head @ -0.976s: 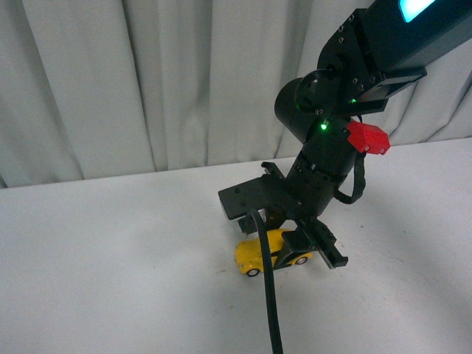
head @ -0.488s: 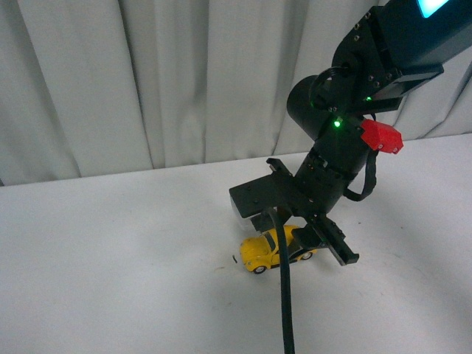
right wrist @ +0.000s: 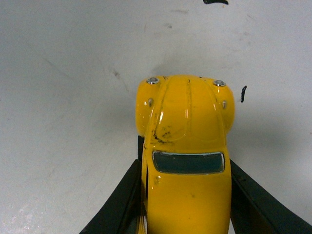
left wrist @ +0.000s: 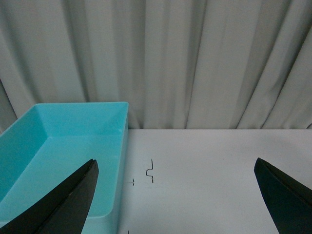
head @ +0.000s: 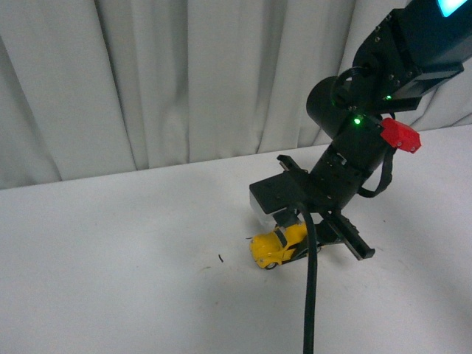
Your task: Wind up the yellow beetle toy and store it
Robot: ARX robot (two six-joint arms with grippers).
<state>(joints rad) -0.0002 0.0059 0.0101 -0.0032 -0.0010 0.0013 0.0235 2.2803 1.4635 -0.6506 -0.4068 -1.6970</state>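
Observation:
The yellow beetle toy (head: pixel 279 245) rests on the white table, nose toward the lower left in the front view. My right gripper (head: pixel 301 234) is shut on its rear half, and the arm hides the back of the car. In the right wrist view the yellow beetle toy (right wrist: pixel 185 146) fills the middle, hood and windscreen showing, with a black finger (right wrist: pixel 122 200) pressed on each flank; the right gripper (right wrist: pixel 185 204) clamps it there. My left gripper (left wrist: pixel 178 195) is open over bare table with nothing between its fingers (left wrist: pixel 68 204).
A turquoise bin (left wrist: pixel 53 146) stands on the table beside the left gripper, against the grey curtain. Small black marks (left wrist: pixel 150 170) lie on the tabletop near the bin. A black cable (head: pixel 308 295) hangs down from the right arm toward the front edge.
The right arm has drawn the yellow beetle toy across the table to the right and slightly back, still gripped. A small dark speck now shows on the table where the car was.

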